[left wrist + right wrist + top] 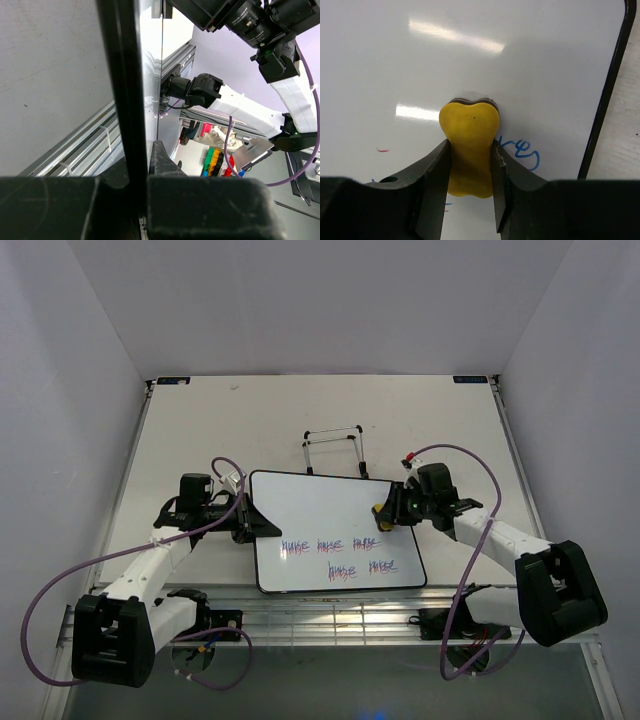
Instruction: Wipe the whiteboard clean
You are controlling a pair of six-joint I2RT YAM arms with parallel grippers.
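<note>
I see the whiteboard lying on the worktop, between my two arms and slightly skewed. Its two rows of red-blue scribbles sit in its near half.

My left arm runs from its base, near and left of the whiteboard, up along the worktop. Its wrist is turned sideways toward the whiteboard's left edge. The left claw is closed on that edge, and the wrist camera shows the black frame running straight down between the fingers.

My right arm comes in from the whiteboard's near right corner. The forearm angles across to the right edge and the wrist tips down over the surface. The right claw is closed partway, with both fingers pinching the waist of a yellow bone-shaped eraser. The eraser's dark felt end meets the glossy surface close to the right frame, just beyond the upper row's right end, and a blue loop of ink lies just beside it. A thin wire stand sits on the worktop just past the whiteboard's far edge.
</note>
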